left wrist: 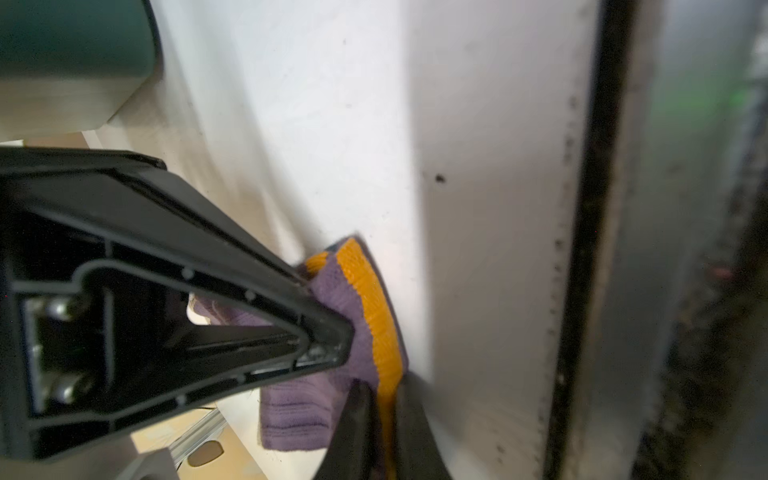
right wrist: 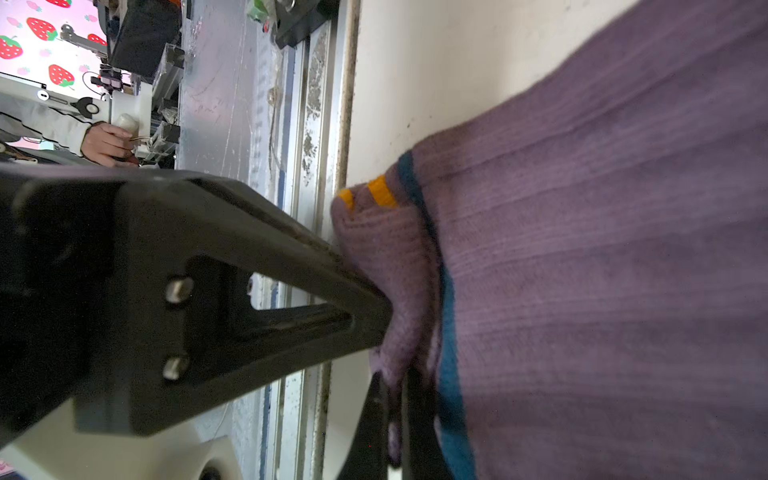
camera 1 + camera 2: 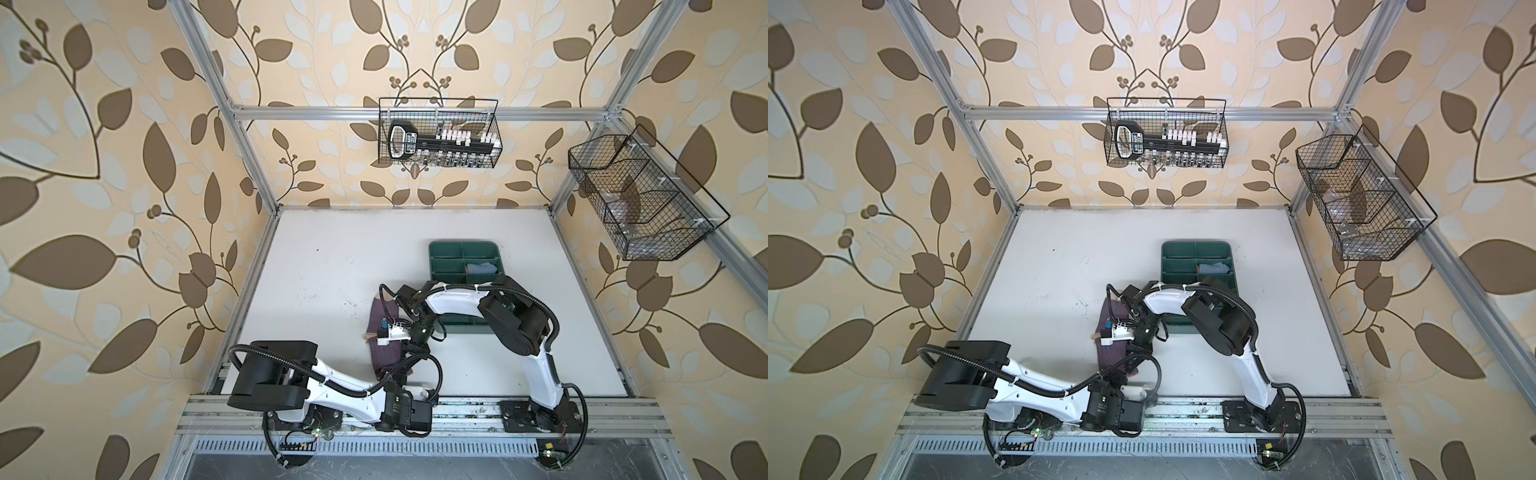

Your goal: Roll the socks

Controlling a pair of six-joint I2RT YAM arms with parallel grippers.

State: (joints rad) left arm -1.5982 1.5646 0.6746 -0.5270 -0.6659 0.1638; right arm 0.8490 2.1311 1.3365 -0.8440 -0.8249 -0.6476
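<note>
Socks: purple sock [image 3: 385, 358] lies lengthwise on the worktop [image 3: 324, 270], striped cuff at the near edge, toe pointing to the far side. Left pincer [image 1: 353, 370] and right pincer [image 2: 384, 361] both pinch that cuff, so I'd guess the roll heads away from the arm bases.

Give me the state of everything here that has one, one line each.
purple sock: lying on the table, near end pinched by both grippers
left gripper: jaws shut on the purple sock
right gripper: jaws shut on the purple sock
grey-blue sock: bundled inside a compartment of the green tray
green tray: standing upright on the table
</note>
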